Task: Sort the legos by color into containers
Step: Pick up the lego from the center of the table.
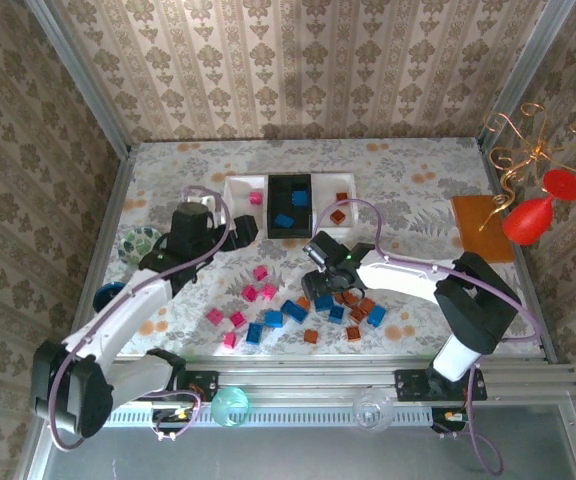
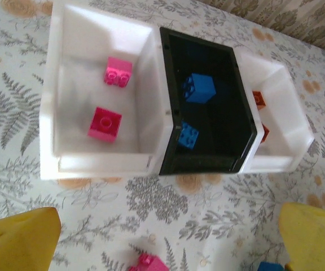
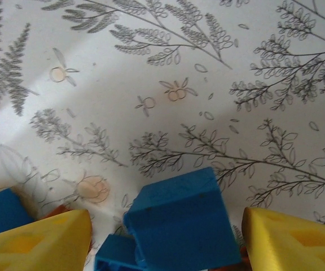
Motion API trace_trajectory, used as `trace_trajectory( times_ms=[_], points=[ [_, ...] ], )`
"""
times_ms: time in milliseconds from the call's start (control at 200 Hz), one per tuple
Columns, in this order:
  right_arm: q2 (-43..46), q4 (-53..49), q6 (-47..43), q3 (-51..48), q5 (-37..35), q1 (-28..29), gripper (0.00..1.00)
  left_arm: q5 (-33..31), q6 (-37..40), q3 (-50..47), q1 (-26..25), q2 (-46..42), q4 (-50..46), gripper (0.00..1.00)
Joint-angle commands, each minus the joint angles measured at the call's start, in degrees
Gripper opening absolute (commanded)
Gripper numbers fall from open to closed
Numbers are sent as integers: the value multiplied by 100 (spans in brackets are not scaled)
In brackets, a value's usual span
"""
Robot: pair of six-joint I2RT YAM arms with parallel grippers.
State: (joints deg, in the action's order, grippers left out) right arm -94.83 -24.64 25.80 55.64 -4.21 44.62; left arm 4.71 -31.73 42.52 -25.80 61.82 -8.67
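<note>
The containers stand in a row at the back: a white tray point(image 2: 55, 113) with two pink legos point(image 2: 105, 123), a black tray point(image 2: 230, 113) with two blue legos point(image 2: 198, 87), and a white tray point(image 2: 298, 130) with orange-brown legos point(image 2: 258, 99). My left gripper point(image 2: 168, 243) hovers open just in front of the trays point(image 1: 290, 180), with nothing between its yellow fingers point(image 2: 18, 240). My right gripper point(image 3: 165, 243) is open over the loose pile. A blue lego point(image 3: 179, 223) sits between its fingers point(image 3: 295, 243), with a gap on each side. Loose pink point(image 1: 260, 272), blue point(image 1: 294, 310) and orange-brown point(image 1: 311, 336) legos lie on the table.
A small patterned bowl point(image 1: 140, 240) sits at the left, with a blue round thing point(image 1: 108, 295) nearer the front. At the right lie an orange-brown board point(image 1: 483, 225) and a red ornament point(image 1: 533, 215). Wallpapered walls close in the table.
</note>
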Motion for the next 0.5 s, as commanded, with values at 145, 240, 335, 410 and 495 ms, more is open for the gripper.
trace_trajectory(
  times_ms=[145,240,335,410,495],
  points=[
    [-421,-269,-152,299,-357,-14,67,-95,-149,-492,14,-484,-370,100],
    [-424,-226,-151,286,-342,-28,59,-102,-198,-616,18,-569,-347,100],
    [-334,-160,-180,294,-294,-56,48,-84,-244,-730,18,-679,-231,100],
    [-220,-112,-223,331,-257,-72,40,-80,-246,-754,23,-733,-194,100],
    [-54,-108,-282,473,-215,-111,35,-67,-221,-745,32,-730,-223,100]
  ],
)
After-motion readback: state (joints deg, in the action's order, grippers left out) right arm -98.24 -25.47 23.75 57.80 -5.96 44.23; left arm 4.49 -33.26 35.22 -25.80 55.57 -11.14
